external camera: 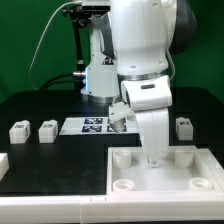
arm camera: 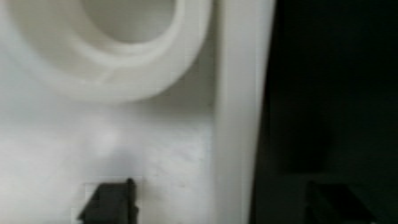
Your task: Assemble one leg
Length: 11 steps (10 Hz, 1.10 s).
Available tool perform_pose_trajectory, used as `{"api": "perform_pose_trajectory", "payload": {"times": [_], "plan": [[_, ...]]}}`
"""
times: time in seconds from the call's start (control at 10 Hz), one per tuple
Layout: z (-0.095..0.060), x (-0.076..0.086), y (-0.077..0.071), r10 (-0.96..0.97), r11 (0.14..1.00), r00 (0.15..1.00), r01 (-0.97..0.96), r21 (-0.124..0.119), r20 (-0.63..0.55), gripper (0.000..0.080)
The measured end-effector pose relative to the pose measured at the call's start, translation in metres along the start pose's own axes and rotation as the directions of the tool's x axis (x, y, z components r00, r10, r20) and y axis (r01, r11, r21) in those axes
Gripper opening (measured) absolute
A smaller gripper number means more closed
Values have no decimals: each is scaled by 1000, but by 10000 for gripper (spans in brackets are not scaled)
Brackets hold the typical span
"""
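Three legs stand on the black table: two at the exterior view's left [external camera: 17, 131] [external camera: 47, 130] and one at the right [external camera: 183, 126]. My gripper [external camera: 152, 157] is lowered onto the large white tray-like piece [external camera: 190, 172], near its far edge between two corner sockets. In the wrist view the gripper [arm camera: 222, 200] is open, its dark fingers [arm camera: 116, 200] wide apart astride the tray's rim [arm camera: 240, 120], holding nothing. A round socket [arm camera: 134, 25] lies close ahead.
The marker board [external camera: 85, 125] lies flat behind the tray, left of the arm. A long white bar [external camera: 50, 208] runs along the front edge, and another white piece [external camera: 3, 165] shows at the exterior view's far left.
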<state>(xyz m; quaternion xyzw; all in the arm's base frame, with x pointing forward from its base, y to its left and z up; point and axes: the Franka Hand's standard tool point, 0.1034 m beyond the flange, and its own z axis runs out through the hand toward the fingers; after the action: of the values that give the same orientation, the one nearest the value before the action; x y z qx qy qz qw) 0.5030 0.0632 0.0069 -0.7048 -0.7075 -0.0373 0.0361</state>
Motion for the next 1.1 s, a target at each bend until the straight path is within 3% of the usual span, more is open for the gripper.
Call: {"api": "perform_pose_trajectory", "payload": {"times": [0.1,0.2,0.6,0.8,1.0,1.1], "plan": [[0,0,0,0,1000,1000,0,0,0,600],[0,0,0,0,1000,1000,0,0,0,634],[0,-1,0,1,1000,1000,-1,-1,0,649],[-27,2,-1,53,998,999,-52,-33,13,649],[-51,22,-18,203,978,979,-201,-59,22,649],[-52,33,-30,282,958,959,-280,-57,21,649]]}}
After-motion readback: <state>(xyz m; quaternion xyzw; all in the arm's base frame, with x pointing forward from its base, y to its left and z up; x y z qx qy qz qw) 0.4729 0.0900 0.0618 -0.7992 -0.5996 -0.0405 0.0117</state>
